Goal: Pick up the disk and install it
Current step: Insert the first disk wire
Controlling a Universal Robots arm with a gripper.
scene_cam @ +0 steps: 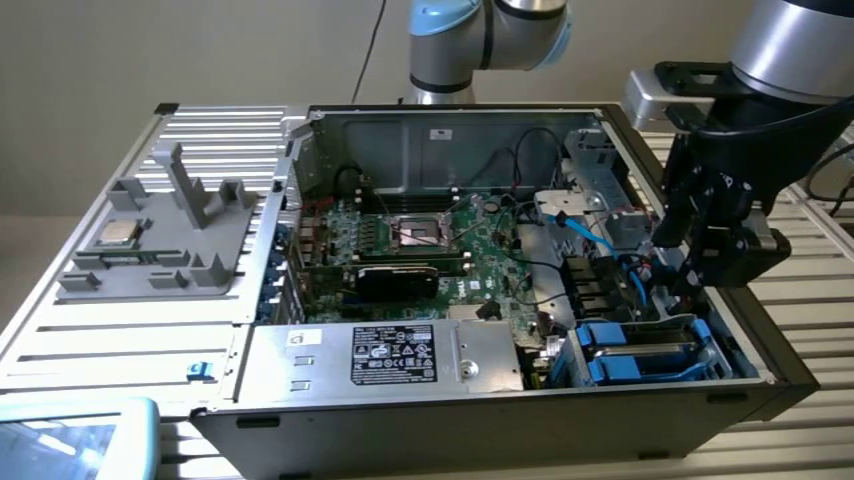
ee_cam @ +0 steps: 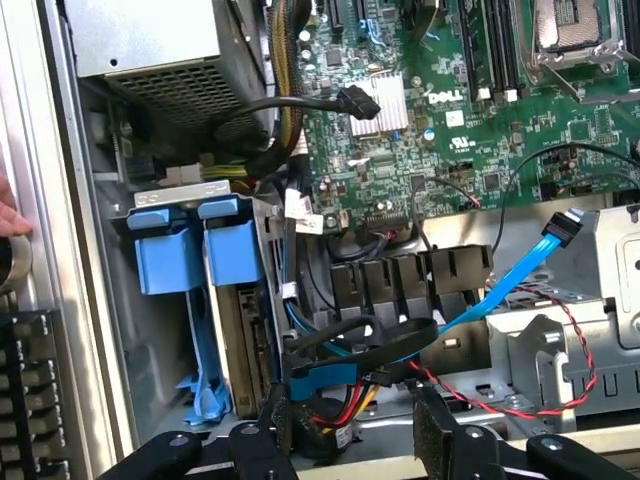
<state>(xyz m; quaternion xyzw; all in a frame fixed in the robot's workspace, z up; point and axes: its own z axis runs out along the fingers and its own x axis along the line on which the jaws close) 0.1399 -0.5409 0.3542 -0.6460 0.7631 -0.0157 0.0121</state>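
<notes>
The hand (ee_cam: 352, 432) stood wide and empty; the disk (ee_cam: 235, 300) sat in its bay below, offset beside one finger.

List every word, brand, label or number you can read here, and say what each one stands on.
"DELL": white print on the green motherboard.
Black label on the silver metal box: the print is too small to read.
White tag among the black cables: too blurred to read.

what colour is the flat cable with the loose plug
The flat cable is light blue, clearest in the wrist view.
</notes>
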